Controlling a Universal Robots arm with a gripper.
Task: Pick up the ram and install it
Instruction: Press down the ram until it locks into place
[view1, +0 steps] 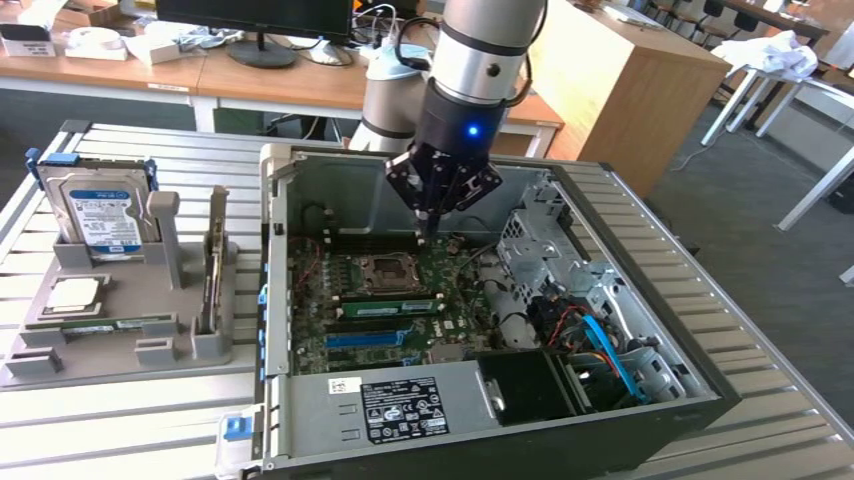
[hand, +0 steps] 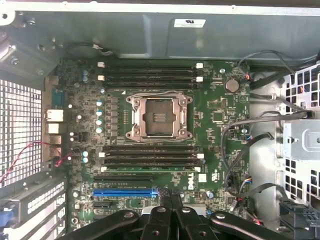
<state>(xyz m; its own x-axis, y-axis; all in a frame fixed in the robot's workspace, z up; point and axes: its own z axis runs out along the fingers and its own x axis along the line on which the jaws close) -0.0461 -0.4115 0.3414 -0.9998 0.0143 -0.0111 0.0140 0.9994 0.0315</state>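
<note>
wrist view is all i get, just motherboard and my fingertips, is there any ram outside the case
Observer: Yes, a ram stick lies flat in a grey holder at the exterior view's left.
Operator: what else is on that holder
Observer: A hard drive stands upright at its back, with a processor chip in front of it.
Operator: how far is the arm from it
Observer: The gripper hangs shut inside the open case, well apart from the holder.

Lab: desks (view1: 120, 70), monitor (view1: 254, 20), robot arm (view1: 481, 60)
</note>
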